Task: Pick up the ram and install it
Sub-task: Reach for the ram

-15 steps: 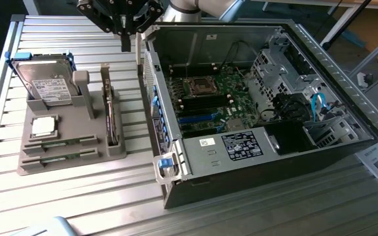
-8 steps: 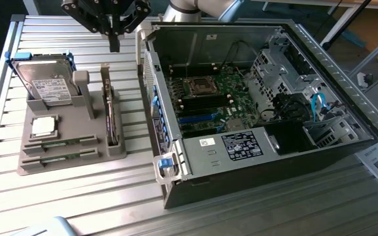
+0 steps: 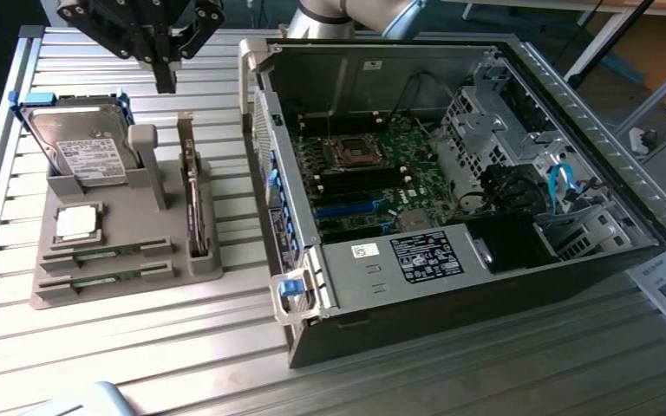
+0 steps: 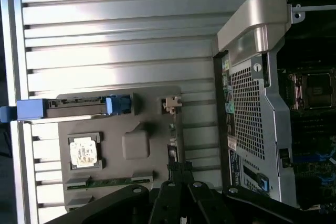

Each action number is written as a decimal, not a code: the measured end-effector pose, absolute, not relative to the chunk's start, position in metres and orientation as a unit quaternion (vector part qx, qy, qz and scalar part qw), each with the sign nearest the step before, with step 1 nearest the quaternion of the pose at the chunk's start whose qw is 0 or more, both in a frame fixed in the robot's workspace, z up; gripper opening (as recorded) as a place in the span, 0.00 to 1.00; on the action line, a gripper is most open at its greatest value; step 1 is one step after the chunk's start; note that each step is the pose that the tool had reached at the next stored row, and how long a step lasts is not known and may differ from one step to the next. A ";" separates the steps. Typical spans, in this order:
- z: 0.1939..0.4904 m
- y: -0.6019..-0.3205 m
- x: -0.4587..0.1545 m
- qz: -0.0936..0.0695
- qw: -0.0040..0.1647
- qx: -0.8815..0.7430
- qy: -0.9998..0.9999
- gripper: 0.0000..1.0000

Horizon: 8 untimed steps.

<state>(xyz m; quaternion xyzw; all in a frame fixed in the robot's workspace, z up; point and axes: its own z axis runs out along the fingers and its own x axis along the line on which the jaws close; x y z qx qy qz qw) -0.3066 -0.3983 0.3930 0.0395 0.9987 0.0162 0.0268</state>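
ram: green stick lying flat in a slot at one end of the grey holder; a second like stick sits just beside it; nothing touches it.
ram vs pincer: lower than the pincer and well apart from it; the exterior view puts the processor and hard drive between the two.
pincer: fingers together, nothing clamped, hanging high over the holder, touching nothing.
hard drive: upright in the holder, blue rails, farther from the pincer than the upright card.
processor: flat in its pocket, between hard drive and ram.
computer case: side open, standing beside the holder, off to the exterior view's right of the pincer.
motherboard: bare inside the case; can't tell whether its memory slots are filled.
progress: judged at the very start; pick not yet done, install not yet done, all of the task is left.
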 end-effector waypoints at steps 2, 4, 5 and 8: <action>0.393 -0.398 -0.316 0.016 0.028 0.039 0.999 0.10; 0.393 -0.398 -0.330 0.016 0.030 0.039 0.999 0.10; 0.393 -0.398 -0.333 0.016 0.030 0.040 0.999 0.10; 0.393 -0.398 -0.347 0.016 0.031 0.040 0.999 0.10</action>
